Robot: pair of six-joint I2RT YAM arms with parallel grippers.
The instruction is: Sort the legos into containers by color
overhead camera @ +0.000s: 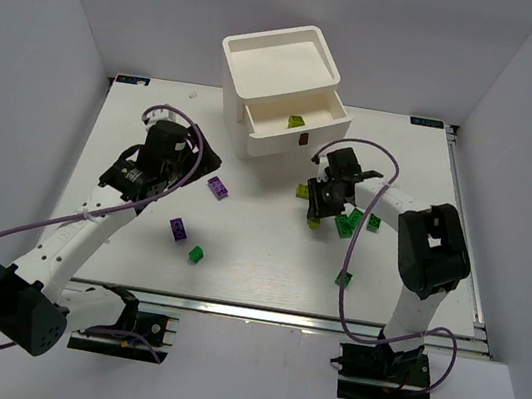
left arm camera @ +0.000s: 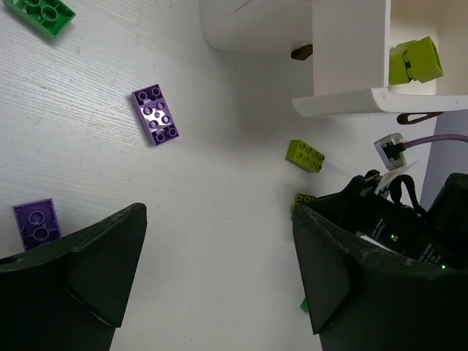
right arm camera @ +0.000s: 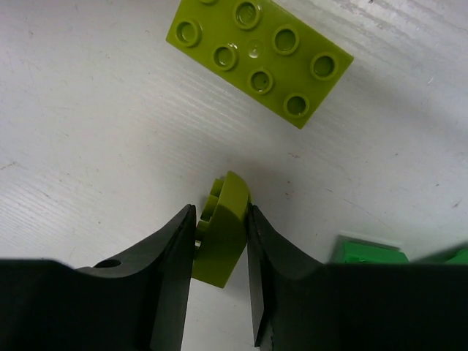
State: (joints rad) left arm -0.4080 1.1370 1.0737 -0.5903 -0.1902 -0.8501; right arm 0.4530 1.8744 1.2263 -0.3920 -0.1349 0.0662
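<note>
My right gripper (right arm camera: 221, 219) is shut on a small yellow-green lego (right arm camera: 223, 238), held on edge just above the table; in the top view it is in front of the drawer unit (overhead camera: 316, 213). A larger yellow-green brick (right arm camera: 259, 55) lies just beyond it. The white drawer unit (overhead camera: 278, 90) has its top drawer (overhead camera: 308, 125) pulled open with a yellow-green piece (overhead camera: 297, 121) inside. My left gripper (left arm camera: 219, 248) is open and empty, left of the unit (overhead camera: 200, 157). Purple bricks (overhead camera: 217, 187) (overhead camera: 178, 229) and a green brick (overhead camera: 196, 254) lie near it.
Green bricks lie by the right arm (overhead camera: 346, 222) (overhead camera: 374, 222) (overhead camera: 343, 279). The left wrist view shows a purple brick (left arm camera: 155, 115), another purple one (left arm camera: 35, 223), a green one (left arm camera: 45, 13) and the open drawer (left arm camera: 351, 73). White walls enclose the table.
</note>
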